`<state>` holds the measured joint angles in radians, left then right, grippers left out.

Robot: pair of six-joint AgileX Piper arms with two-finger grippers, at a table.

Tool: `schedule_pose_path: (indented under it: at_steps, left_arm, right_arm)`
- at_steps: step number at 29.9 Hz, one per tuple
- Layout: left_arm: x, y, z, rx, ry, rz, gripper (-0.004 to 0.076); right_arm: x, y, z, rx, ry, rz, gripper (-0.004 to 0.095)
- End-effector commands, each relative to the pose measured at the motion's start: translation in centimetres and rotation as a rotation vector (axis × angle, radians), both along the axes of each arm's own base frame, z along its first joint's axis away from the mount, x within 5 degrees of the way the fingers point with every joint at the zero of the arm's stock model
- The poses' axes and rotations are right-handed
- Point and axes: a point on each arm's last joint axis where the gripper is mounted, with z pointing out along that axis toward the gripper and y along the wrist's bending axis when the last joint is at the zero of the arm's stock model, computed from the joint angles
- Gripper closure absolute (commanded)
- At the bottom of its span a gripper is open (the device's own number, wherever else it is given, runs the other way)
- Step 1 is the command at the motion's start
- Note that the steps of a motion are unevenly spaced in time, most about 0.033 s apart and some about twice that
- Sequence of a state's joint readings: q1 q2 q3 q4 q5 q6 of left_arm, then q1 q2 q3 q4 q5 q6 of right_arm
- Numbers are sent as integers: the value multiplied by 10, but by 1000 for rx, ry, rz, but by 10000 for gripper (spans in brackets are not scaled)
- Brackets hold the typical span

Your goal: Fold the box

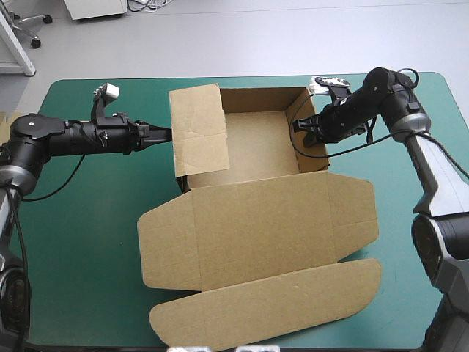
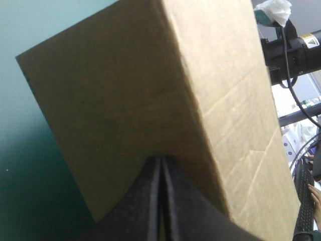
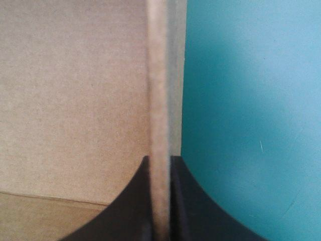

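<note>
**At table centre: box point(image 1: 256, 139) is a part-made tray, left side and lid still to do**

On the teal-green cover point(image 1: 88, 242) the box sits about mid-table. Its tray end is toward the far edge & the lid end reaches almost to the near edge. The long axis of the whole sheet runs far-to-near, w/ the near end skewed a little toward the table's right. The tray itself is wider left-to-right and opens upward.

Progress, as I judge it: roughly halfway. The far wall and right wall stand, and the tray floor shows btwn them. The left wall panel point(image 1: 199, 132) stands tall & leans in over the floor, so it looks not yet rolled down and tucked. The near wall is hard to read from this angle. The lid point(image 1: 264, 227) lies flat on the cover w/ its side wings and the long front flap point(image 1: 271, 301) spread out, none of them creased up. Left to do, prob.: tuck the left panel, check the right wall is locked, then deal w/ the lid flaps.

The left gripper point(image 1: 163, 134) comes in level from the table's left. Its fingers are pressed together w/ nothing btwn them, and the tip touches the outer face of the left panel. The right gripper point(image 1: 299, 126) reaches over the right wall. Its fingers are nearly together, pinching that wall's top edge, w/ the board visible btwn them in its wrist view.
</note>
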<state>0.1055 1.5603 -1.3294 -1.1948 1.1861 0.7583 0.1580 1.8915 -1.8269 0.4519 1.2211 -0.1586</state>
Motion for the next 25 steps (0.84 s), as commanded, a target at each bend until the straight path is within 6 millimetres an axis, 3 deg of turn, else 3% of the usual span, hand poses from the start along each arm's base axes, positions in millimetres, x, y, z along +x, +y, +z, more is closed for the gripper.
schedule_pose_path:
  at_steps: [1,7,10,17,20,25]
  left_arm:
    - [-9,-5,28,-81,-72,-7,738]
    - [-14,-8,32,-121,-83,-59,716]
    - [-15,-8,32,-125,-80,-69,625]
    - [-16,-9,33,-162,-15,-60,275]
    - [-16,-9,32,-176,26,-46,209]
    - [-16,-9,25,-91,53,-42,200]
  right_arm:
    - [-13,10,33,56,-95,17,922]
    - [-15,18,31,-5,-109,30,922]
    - [-15,20,31,-5,-109,33,922]
    - [-15,20,31,-4,-110,32,922]
    - [-14,20,31,-3,-117,29,922]
    - [-14,20,31,-2,-119,28,922]
